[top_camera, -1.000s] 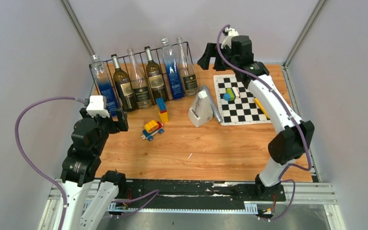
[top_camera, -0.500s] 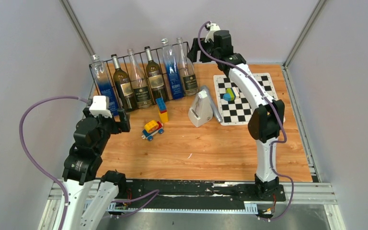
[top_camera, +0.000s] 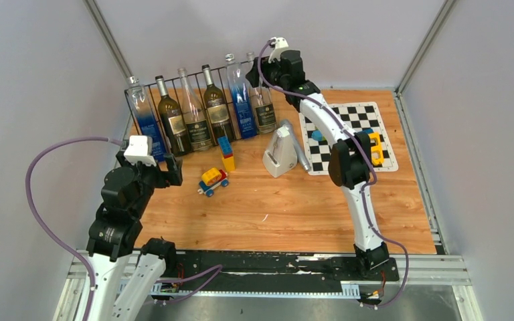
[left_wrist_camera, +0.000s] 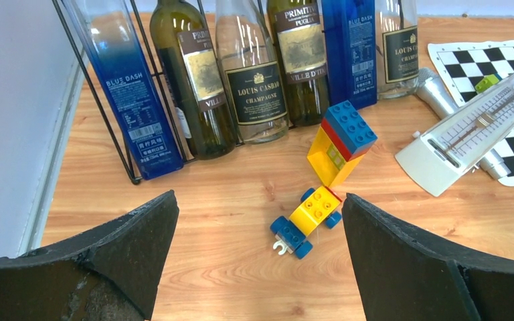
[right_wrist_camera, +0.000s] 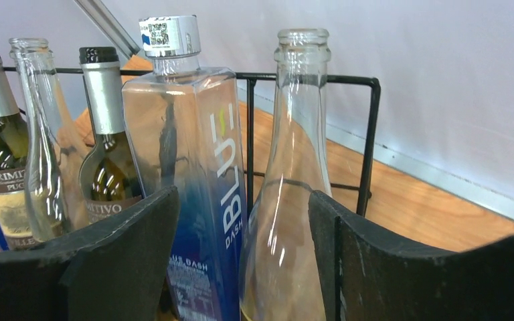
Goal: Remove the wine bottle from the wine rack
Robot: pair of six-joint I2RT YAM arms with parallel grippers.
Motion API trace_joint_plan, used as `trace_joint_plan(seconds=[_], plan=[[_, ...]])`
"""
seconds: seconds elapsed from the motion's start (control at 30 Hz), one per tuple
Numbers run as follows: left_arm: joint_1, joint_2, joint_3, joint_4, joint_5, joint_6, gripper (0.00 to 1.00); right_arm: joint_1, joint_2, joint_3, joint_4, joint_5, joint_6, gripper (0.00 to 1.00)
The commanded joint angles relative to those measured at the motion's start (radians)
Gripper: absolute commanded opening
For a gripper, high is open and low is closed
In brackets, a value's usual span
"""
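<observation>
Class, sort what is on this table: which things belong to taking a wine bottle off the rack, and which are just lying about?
Belongs to the job: wine rack; clear bottle at its right end; right end effector, open at that bottle.

Just lying about: chessboard mat; metronome; toy car; brick stack.

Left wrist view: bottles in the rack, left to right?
blue Blue Dash bottle → dark green bottle → clear Louis champagne bottle → dark Primitivo bottle → second blue bottle → clear bottle with black label
</observation>
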Motion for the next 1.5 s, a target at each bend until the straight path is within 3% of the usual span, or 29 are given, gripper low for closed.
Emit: trace_joint_plan(seconds=[0.0, 0.3, 0.87, 1.07, 1.2, 1.47], plan=[[-0.002, -0.018, -0.004, 0.032, -0.012, 0.017, 1.00, 0.019, 0.064, 0.089, 0.136, 0.043, -0.033, 0.70], [-0.002, -0.022, -0.007, 0.033, -0.011, 0.017, 1.00, 0.026, 0.120, 0.091, 0.223, 0.131, -0.087, 0.61], [-0.002, -0.015, -0.011, 0.037, -0.019, 0.019, 1.00, 0.025, 0.231, 0.157, 0.267, 0.132, -0.130, 0.58], [-0.002, -0.012, -0.013, 0.037, -0.027, 0.019, 1.00, 0.024, 0.232, 0.159, 0.282, 0.115, -0.131, 0.47], [-0.002, -0.012, -0.013, 0.037, -0.029, 0.019, 1.00, 0.024, 0.216, 0.160, 0.295, 0.102, -0.133, 0.33], [-0.002, -0.017, -0.014, 0.038, -0.031, 0.019, 1.00, 0.036, 0.138, 0.117, 0.329, 0.106, -0.176, 0.15]])
